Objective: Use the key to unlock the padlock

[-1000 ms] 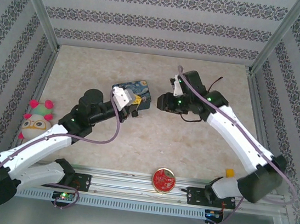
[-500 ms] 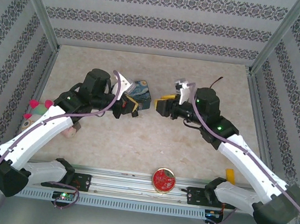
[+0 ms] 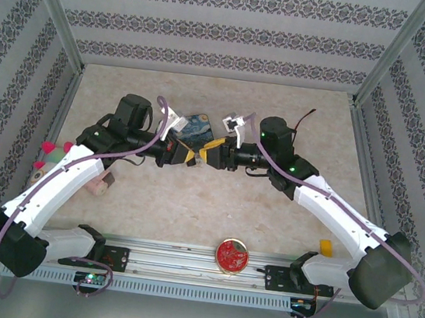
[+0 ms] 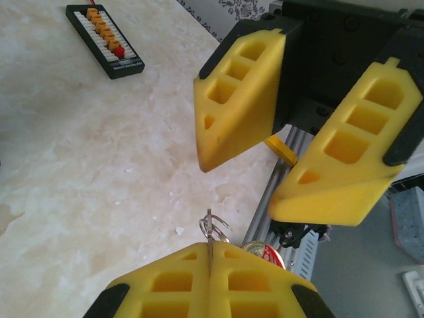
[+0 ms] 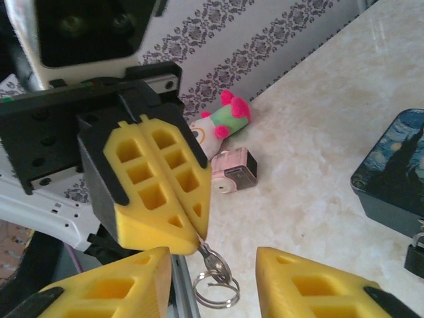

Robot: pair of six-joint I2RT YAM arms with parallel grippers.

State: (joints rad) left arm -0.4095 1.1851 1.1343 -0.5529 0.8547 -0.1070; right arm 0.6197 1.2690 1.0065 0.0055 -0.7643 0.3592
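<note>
At the near edge of the worktop a round red disc [image 3: 232,254] is seen lying on the metal rail [image 3: 184,259]. Toward the left edge a plush toy [image 3: 49,159] with pink tufts is found, and a small pink object [image 3: 100,183] lies just beside it.

Over the middle of the worktop the two claws are brought tip to tip. The left gripper [image 3: 184,155] is pressed together on the key [image 4: 209,233]. The blade is pinched between the yellow pads [image 4: 179,281], and the silvery split ring [image 5: 215,289] is left hanging free beyond the tips. The right gripper [image 5: 213,258] is held with its fingers [image 5: 126,286] spread apart and nothing in their grip. They flank the key on either side without touching it.

Just beyond the claws, toward the far edge, the starry-night tin [image 3: 198,128] is set flat on the worktop. The padlock [image 5: 417,257] is seen from the right wrist just beside the tin's near wall, with its dark body cut off by the frame edge. Whether it touches the tin cannot be told.
</note>
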